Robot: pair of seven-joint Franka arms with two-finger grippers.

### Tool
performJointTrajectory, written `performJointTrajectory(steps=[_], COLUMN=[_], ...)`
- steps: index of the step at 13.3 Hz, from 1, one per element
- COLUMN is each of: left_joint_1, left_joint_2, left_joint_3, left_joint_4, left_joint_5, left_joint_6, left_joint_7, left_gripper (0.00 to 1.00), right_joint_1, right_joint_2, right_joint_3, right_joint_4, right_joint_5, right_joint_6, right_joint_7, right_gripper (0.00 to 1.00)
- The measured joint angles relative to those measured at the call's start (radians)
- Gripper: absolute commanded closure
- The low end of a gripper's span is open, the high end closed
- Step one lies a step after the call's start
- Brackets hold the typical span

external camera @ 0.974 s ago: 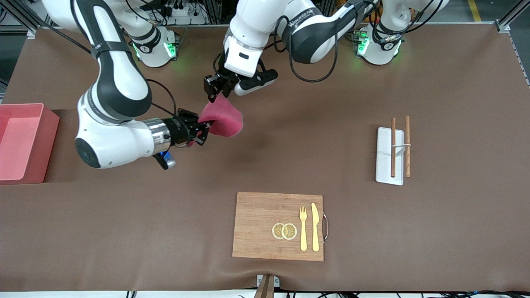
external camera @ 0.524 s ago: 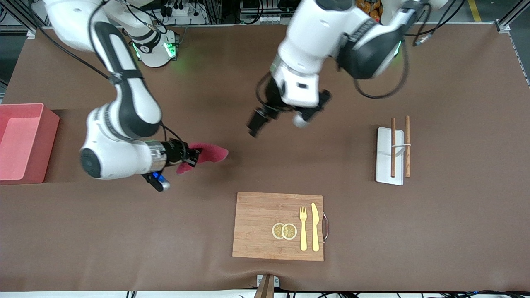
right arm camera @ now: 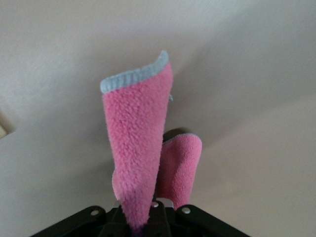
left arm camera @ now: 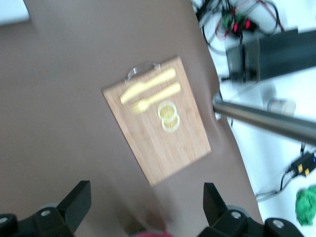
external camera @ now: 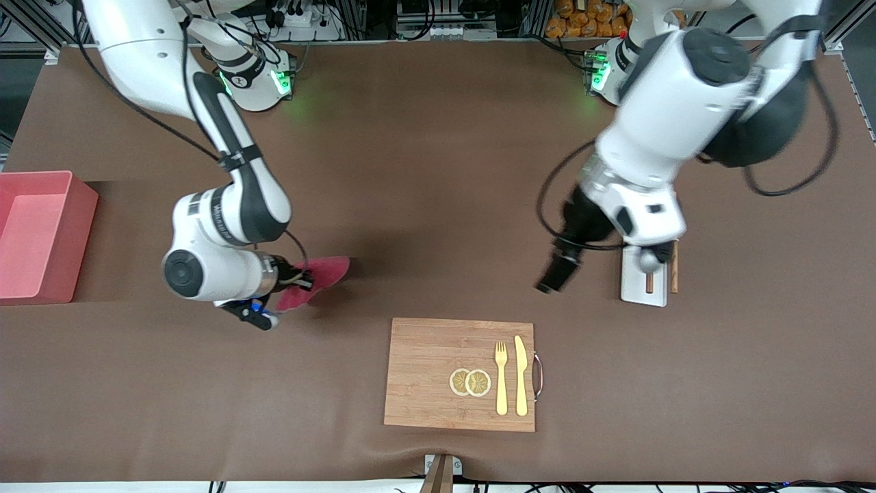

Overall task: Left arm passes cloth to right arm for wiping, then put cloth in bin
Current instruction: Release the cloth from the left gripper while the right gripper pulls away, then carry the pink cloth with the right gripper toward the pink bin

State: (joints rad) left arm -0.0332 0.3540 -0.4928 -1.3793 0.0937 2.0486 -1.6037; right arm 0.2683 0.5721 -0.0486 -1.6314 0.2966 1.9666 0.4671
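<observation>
The cloth is clamped in the closed right gripper low over the table, between the bin and the cutting board, while the left gripper, jaws wide and empty, hangs beside the white rack.

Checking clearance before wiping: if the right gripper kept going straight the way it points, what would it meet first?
Probably just bare table: the right gripper, shut on the cloth, points nearly straight down at it, though depth is unclear.
</observation>
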Motion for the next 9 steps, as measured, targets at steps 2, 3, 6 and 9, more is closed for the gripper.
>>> performJointTrajectory(steps=[2, 3, 6, 9], left_joint_1=[0.072, 0.110, 0.230, 0.342], left_joint_2=[-0.006, -0.006, -0.006, -0.006], left_joint_3=[0.001, 0.002, 0.002, 0.001], left_joint_4=[0.000, -0.001, -0.005, -0.006], left_joint_5=[0.000, 0.000, 0.000, -0.007], left_joint_6=[-0.065, -0.091, -0.151, -0.197], left_joint_7=[0.106, 0.169, 0.379, 0.593], left_gripper=[0.00, 0.00, 0.00, 0.00], right_joint_1=[-0.092, -0.150, -0.328, -0.470], right_joint_2=[0.000, 0.000, 0.000, -0.002], right_joint_3=[-0.006, -0.008, -0.012, -0.011], right_joint_4=[0.000, 0.000, 0.000, 0.016], right_joint_5=[-0.006, -0.006, -0.061, -0.175], right_joint_6=[-0.006, -0.010, -0.015, -0.009], right_joint_7=[-0.186, -0.293, -0.611, -0.840], right_gripper=[1.00, 1.00, 1.00, 1.00])
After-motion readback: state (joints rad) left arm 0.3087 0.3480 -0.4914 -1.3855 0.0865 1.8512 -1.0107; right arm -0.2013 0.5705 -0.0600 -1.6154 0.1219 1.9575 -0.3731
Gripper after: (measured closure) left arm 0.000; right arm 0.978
